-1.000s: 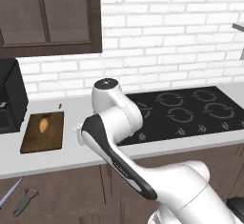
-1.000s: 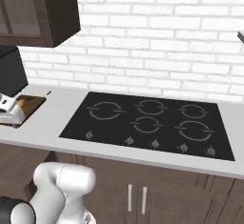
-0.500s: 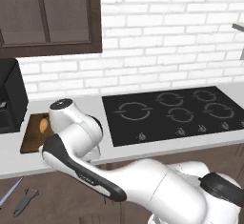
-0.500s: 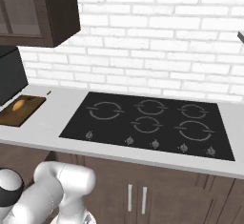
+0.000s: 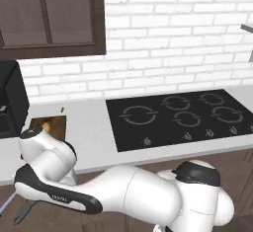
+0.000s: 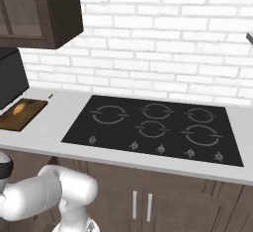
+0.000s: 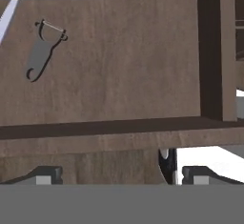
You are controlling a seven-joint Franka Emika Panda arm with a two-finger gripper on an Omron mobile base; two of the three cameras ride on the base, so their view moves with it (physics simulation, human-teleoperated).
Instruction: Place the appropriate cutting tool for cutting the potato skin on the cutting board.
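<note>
1. Dark grey metal is what we're hunting: the peeler [image 7: 43, 50], w/ its forked head, is lying flat on the brown wood-grain surface [image 7: 124, 66] in the hand view, up in the top-left corner.
2. We're also catching it in the left base view, low at the bottom-left edge, below counter level, the peeler [image 5: 22, 213] showing beside a thin pale blade, prob. the knife [image 5: 5, 207]. We're leaving that one alone.
3. Gripper [image 7: 116, 175]: we're seeing two finger tips [image 7: 45, 174] at the bottom of the hand view, set wide apart w/ nothing between them, so we're reading it as spread and empty.
4. Cutting board [image 6: 22, 113] is sitting on the counter [image 6: 54, 122] at the far left, by the black appliance [image 6: 11, 80], w/ the potato [image 6: 19, 109] resting on it. Hob [image 6: 153, 130] is well apart to the right.
5. Step in hand, as we're judging it: reaching for the peeler. It's off-centre from the fingers, so we're wanting to bring the hand across until the handle sits midway between the tips, then go down.
6. We're advising a grip across the narrow handle, not the forked head.
7. Risk we're watching: the tool is thin and flat on wood, so fingers may be sliding over it.
</note>
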